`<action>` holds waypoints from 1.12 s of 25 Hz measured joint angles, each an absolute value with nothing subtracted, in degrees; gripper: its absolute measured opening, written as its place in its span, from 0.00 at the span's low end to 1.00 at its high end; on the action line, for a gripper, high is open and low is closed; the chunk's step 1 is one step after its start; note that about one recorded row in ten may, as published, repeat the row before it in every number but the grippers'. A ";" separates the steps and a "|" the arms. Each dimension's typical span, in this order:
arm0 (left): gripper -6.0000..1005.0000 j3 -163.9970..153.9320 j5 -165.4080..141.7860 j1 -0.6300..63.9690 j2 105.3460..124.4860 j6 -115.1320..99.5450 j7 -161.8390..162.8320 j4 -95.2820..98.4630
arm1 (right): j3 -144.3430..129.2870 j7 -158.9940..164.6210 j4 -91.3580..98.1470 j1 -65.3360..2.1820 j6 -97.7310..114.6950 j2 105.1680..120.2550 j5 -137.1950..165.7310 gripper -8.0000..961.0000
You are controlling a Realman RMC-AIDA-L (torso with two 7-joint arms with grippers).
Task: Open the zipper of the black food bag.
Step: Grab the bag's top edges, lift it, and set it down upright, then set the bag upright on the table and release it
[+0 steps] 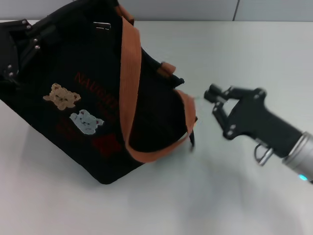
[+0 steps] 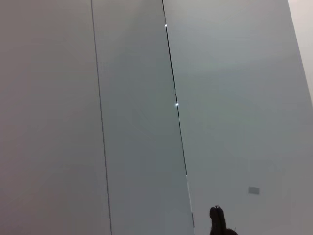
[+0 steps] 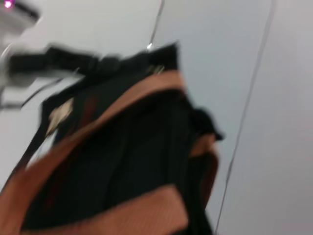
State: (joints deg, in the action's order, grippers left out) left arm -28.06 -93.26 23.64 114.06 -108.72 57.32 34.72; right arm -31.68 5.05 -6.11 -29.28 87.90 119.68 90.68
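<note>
Apparently the zipper job is barely begun, or at least nothing shows it finished: the black food bag (image 1: 98,93) is held up at a tilt above the pale tabletop (image 1: 234,196), toward the robot's left, with its top edge turned toward the right arm. The zipper track itself I cannot pick out against the black fabric; a small silvery metal piece (image 1: 102,26) sits near the bag's far upper edge, but whether that is the pull tab is too hard to say. So whether the zipper is shut, part open or fully open cannot be judged, and my reading is that the whole pull remains to be done.

The right pincer (image 1: 215,103) hovers above the tabletop just beside the bag's end, apart from the fabric, its fingers nearly closed and holding nothing. The left pincer (image 1: 19,49) lies at the bag's far left corner, gripping it and holding it up; its fingers are nearly together on the fabric. The left wrist view shows only wall panels and a dark tip at its edge.

Counting: one bag, two orange-brown straps (image 1: 131,83), two bear patches, one tan (image 1: 61,96) and one whitish (image 1: 86,121), some red lettering (image 1: 95,85), and two arms. The right wrist view shows the same bag (image 3: 127,161) close up
</note>
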 joint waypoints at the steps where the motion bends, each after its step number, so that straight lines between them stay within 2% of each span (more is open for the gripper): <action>1: 0.09 -28.25 -93.32 23.64 114.11 -108.73 57.31 34.72 | -31.43 11.93 -2.51 -28.90 90.54 119.48 90.66 0.06; 6: 0.09 -28.49 -93.43 23.58 114.34 -108.95 57.30 34.51 | -31.93 32.68 9.06 -29.35 92.09 119.32 90.79 0.07; 12: 0.09 -28.77 -93.45 23.54 114.36 -109.10 57.30 34.16 | -36.19 48.48 18.31 -33.49 85.80 119.18 94.86 0.32; 16: 0.09 -29.81 -93.48 23.48 114.57 -109.14 57.30 34.16 | -44.71 57.46 20.57 -40.26 76.08 119.18 99.33 0.47; 21: 0.09 -30.06 -93.58 23.40 114.69 -109.17 57.30 34.18 | -53.63 61.24 19.33 -45.19 67.93 119.58 99.98 0.48; 28: 0.09 -30.06 -93.61 22.85 114.87 -109.53 57.30 34.19 | -55.73 63.84 16.37 -49.60 62.47 119.80 99.71 0.42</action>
State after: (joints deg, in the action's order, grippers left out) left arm -30.06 -93.61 22.85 114.87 -109.53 57.30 34.19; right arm -55.73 63.84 16.37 -49.60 62.47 119.80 99.71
